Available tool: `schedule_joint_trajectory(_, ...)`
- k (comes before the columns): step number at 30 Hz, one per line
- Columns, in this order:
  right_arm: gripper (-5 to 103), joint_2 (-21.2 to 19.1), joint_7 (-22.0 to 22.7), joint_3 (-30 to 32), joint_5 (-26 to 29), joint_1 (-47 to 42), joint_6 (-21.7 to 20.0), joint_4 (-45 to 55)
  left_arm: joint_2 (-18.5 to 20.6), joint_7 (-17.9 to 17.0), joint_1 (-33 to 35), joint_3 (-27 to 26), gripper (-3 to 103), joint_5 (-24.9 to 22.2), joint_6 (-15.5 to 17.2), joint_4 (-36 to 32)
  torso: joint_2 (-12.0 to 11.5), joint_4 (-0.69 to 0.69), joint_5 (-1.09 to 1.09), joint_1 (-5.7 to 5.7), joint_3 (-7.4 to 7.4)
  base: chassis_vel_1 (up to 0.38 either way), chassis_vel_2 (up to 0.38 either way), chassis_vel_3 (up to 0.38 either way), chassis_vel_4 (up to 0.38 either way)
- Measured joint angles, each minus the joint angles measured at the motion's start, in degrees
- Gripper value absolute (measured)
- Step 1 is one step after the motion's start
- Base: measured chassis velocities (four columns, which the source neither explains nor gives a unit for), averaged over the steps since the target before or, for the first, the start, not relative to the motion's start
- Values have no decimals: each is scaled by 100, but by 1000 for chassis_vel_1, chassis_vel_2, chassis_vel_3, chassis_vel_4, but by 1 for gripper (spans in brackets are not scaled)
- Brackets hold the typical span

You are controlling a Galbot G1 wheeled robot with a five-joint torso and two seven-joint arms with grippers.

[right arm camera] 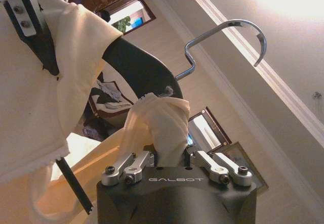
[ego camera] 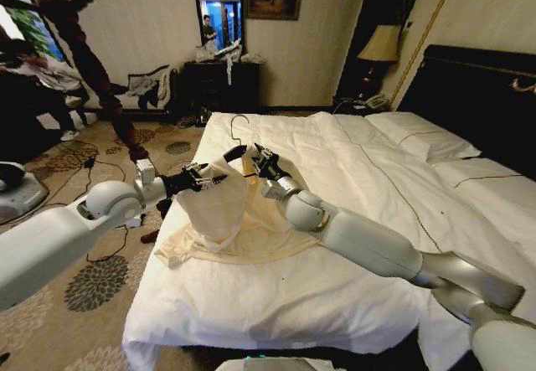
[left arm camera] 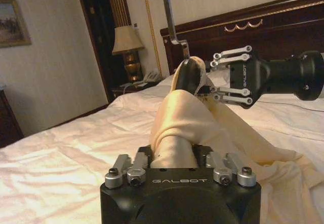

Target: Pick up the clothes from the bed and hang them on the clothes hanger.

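A: Starting on the left, what does the left gripper (ego camera: 203, 178) have?

B: Its fingers (left arm camera: 132, 167) are closing on a bunched fold of the clothes (ego camera: 219, 210); the cream fabric rises straight out from between them, lifted above the bed (ego camera: 352, 170) near its foot end.

A: And the clothes hanger (ego camera: 237, 149)?

B: It stands between the two grippers, black shoulder draped with the shirt, wire hook pointing up.

A: The right gripper (ego camera: 261, 163)?

B: Its fingers (right arm camera: 132, 164) pinch another gathered wad of the shirt just beside the hanger's neck. The shirt's lower part lies spread on the white duvet beneath both arms.
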Motion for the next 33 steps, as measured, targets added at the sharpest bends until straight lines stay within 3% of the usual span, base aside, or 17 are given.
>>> schedule_joint_trajectory(3, 23, 8, -15, -2, -76, -3, 25, 0, 21, 34, -1, 27, 36, -37, 19, 22, 0, 1, 0, 0, 0, 0, 0, 0, 0)
schedule_joint_trajectory(4, 23, 10, -28, -6, -166, -16, 52, -2, 8, 32, 36, 25, 22, -34, 18, 34, 0, 0, 0, 0, 0, 0, 0, 0, 0)
schedule_joint_trajectory(14, 23, 5, -28, 4, -227, -51, 74, 10, 15, -159, 152, -95, 20, 58, -29, -25, 0, 0, 0, 0, 0, 0, 0, 0, 0)
schedule_joint_trajectory(20, 23, 22, -8, 20, -188, -52, 2, 49, -17, -105, 205, -152, 20, 301, -197, 3, 0, 1, 0, 0, 0, 0, 0, 0, 0)
schedule_joint_trajectory(24, 23, 31, 8, 1, -75, -24, -66, 116, -104, -321, 252, -181, 20, 327, -230, 7, 0, -1, 0, 0, 0, 0, 0, 0, 0)
schedule_joint_trajectory(26, 28, 33, 5, -15, -24, -22, -83, 148, -147, -423, 267, -197, 20, 340, -245, 22, 0, 0, 1, 0, 0, 0, 0, 0, 0)
schedule_joint_trajectory(30, 49, 10, 13, -47, 157, -4, -183, 252, -386, -660, 299, -210, 17, 405, -348, 65, 0, -1, -1, 0, 0, 0, 0, 0, 0)
schedule_joint_trajectory(32, 49, 0, 17, -47, 176, -1, -193, 272, -423, -681, 299, -210, 17, 433, -358, 78, 0, -2, 0, 0, 0, 0, 0, 0, 0)
schedule_joint_trajectory(33, 60, -16, 26, -46, 202, -1, -204, 304, -470, -698, 295, -211, 17, 482, -369, 101, 0, -1, 1, 0, 0, 0, 0, 0, 0)
